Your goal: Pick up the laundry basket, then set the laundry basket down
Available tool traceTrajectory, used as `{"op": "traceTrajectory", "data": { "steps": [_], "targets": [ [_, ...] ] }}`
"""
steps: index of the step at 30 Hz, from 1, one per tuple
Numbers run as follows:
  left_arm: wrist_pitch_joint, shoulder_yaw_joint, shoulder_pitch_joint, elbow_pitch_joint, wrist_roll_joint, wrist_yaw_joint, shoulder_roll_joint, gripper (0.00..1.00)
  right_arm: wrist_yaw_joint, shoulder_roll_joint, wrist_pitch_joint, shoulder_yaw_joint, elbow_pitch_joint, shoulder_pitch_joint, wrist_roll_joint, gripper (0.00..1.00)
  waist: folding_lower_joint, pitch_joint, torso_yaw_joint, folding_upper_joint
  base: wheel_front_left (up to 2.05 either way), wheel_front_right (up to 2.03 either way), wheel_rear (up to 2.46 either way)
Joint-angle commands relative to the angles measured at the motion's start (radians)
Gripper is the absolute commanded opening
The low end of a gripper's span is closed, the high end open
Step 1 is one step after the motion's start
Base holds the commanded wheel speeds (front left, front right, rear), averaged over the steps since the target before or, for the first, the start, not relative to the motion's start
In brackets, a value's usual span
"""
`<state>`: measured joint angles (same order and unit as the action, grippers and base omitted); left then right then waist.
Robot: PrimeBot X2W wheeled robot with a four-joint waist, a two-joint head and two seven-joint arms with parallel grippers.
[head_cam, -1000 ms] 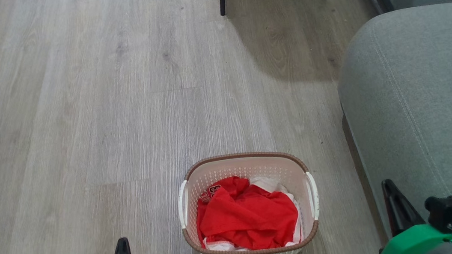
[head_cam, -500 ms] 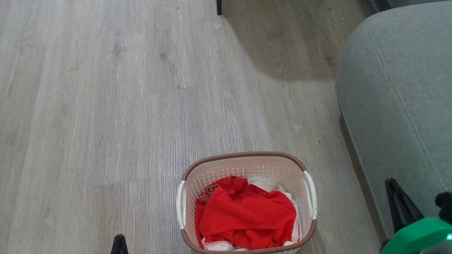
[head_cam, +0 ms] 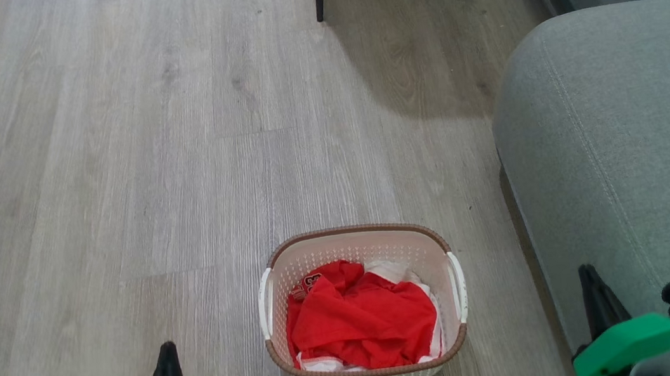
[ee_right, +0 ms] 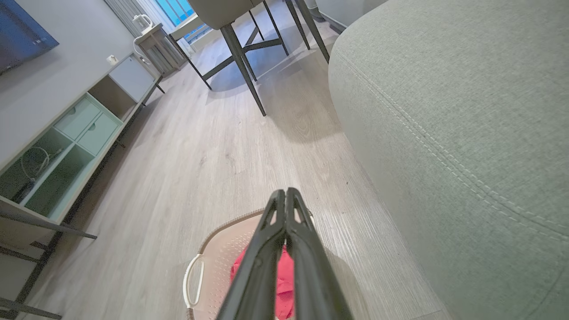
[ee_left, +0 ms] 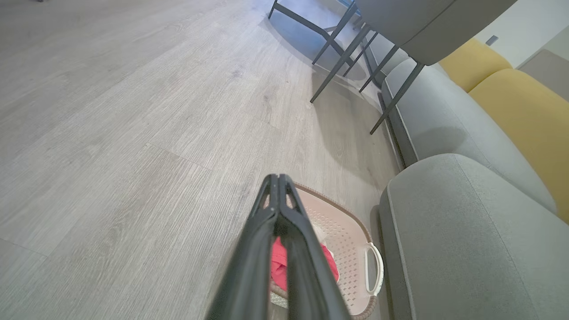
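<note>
Beside the sofa (head_cam: 624, 146), the laundry basket (head_cam: 355, 250) (untouched)

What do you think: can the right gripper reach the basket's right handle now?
Probably yes: only floor lies between the right gripper and the handle, though the sofa crowds its outer side.
</note>
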<state>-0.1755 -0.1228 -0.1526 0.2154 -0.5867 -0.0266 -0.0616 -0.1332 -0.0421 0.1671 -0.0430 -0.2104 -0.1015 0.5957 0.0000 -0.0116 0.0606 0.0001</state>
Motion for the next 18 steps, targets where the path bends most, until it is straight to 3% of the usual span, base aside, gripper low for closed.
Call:
{"op": "traceTrajectory", "data": {
  "steps": [1,18],
  "targets": [
    [0.005,0.017,0.053,-0.024,-0.030,0.009,-0.014,0.00,0.001,-0.020,-0.005,0.002,0.028,0.060,0.031,0.00,0.0000,0.000,-0.001,-0.0001,0.00,0.00,0.00],
    [0.050,0.048,0.091,-0.016,-0.231,0.038,-0.018,0.00,0.001,-0.026,-0.049,0.021,0.016,0.088,0.229,0.00,0.0000,0.003,-0.012,-0.0001,0.00,0.00,0.00]
  ]
}}
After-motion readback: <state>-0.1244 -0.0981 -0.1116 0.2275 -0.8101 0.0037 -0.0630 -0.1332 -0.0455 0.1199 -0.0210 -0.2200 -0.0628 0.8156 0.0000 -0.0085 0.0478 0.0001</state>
